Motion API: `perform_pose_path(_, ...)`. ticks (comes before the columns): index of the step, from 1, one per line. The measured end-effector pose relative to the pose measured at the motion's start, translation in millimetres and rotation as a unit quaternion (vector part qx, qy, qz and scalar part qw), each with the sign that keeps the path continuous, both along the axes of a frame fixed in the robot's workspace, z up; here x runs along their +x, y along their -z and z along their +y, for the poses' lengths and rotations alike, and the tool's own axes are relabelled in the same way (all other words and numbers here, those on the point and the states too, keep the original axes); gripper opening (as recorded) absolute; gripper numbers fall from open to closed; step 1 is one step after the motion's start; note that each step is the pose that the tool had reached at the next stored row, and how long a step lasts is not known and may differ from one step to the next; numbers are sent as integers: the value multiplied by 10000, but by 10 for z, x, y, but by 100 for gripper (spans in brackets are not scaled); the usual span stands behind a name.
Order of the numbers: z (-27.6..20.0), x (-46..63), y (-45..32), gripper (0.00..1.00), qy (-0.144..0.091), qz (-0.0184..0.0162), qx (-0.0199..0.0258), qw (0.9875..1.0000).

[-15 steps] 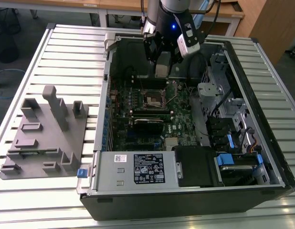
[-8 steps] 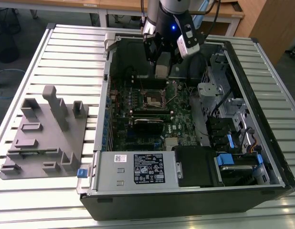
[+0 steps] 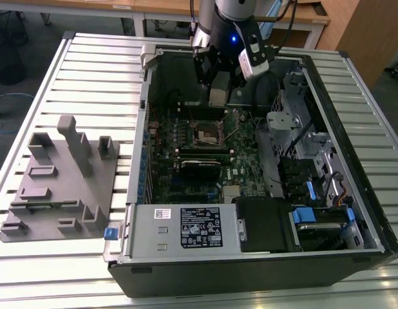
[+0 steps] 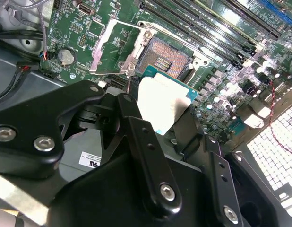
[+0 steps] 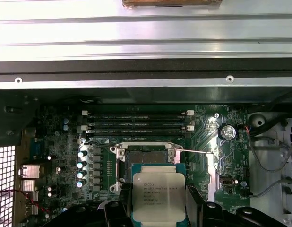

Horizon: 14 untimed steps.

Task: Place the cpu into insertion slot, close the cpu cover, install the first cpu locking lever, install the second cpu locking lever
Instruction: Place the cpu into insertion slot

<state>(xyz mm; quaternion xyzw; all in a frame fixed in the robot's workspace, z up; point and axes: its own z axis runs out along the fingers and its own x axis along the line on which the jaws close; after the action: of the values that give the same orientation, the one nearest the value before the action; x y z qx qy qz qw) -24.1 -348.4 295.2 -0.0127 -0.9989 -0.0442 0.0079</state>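
Near the insertion slot [image 5: 147,157], the fingers [image 4: 141,137] clamp the cpu [image 5: 158,196] level, metal top upward.

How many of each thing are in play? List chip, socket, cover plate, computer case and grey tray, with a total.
chip: 1
socket: 1
cover plate: 1
computer case: 1
grey tray: 1
Total: 5

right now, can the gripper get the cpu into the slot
Probably yes: the cover stands open, the slot lies bare, and the gripper holds the cpu close by it.
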Motion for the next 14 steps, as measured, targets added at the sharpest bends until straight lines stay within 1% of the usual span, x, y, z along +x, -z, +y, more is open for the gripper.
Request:
perform_pose_path(4,0,0,4,54,0,-1,1,10000)
perform_pose_path(7,0,0,24,54,0,0,0,10000)
perform_pose_path(12,0,0,78,54,0,-1,0,10000)
perform_pose_path(14,0,-3,106,54,1,-6,0,10000)
